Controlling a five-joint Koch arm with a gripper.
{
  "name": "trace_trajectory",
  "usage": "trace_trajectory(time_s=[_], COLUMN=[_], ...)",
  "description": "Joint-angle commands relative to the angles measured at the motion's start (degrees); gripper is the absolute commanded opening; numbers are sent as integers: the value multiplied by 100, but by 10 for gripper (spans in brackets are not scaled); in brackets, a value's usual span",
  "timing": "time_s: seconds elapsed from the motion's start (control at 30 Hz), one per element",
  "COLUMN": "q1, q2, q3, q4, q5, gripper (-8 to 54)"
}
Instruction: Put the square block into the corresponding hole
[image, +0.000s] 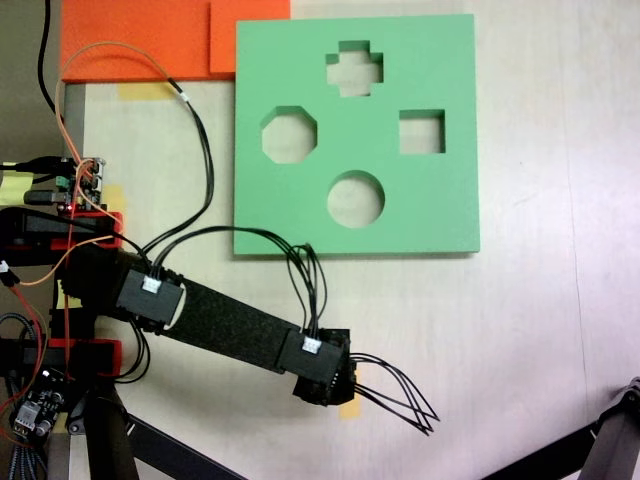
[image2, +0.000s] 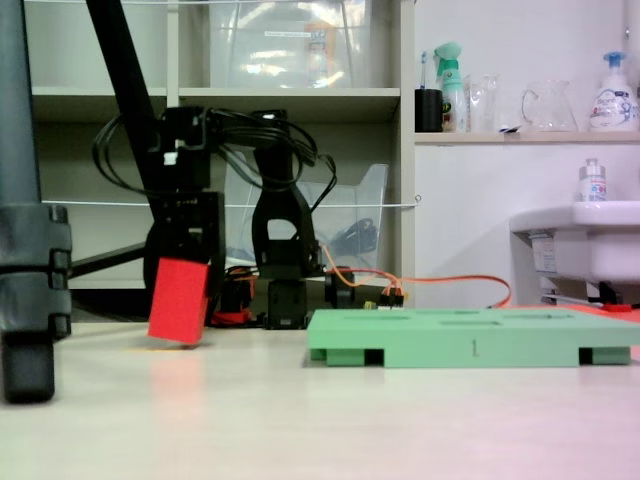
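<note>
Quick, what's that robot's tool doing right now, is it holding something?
Tool: closed on the red square block, which hangs tilted just above the table, off to the left of the green board in this low fixed view.

The red square block (image2: 179, 301) hangs tilted just above the tabletop, left of the green board's empty square hole (image: 421, 132).

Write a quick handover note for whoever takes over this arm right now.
Claw: shut on the red square block, lifted just off the table, tilted, as a fixed view shows.
Green foam board lies flat beyond the arm; its square hole is empty, beside the cross, octagon and round cut-outs.
Done: block picked up.
Left: carry it over the board, line it up with the square hole, lower, release.
</note>
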Motion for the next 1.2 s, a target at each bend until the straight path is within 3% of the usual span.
trace_trajectory(time_s=[0.0, 0.27, 0.5, 0.77, 1.17], q1=[-105, -1336, -3270, -4570, -4948], q2=[642, 1811, 1222, 70, -1582], q3=[-132, -448, -1608, -2997, -4579], q4=[510, 677, 615, -114, -738], q5=[352, 2716, 4693, 5265, 4904], gripper=[255, 233, 233, 232, 233])
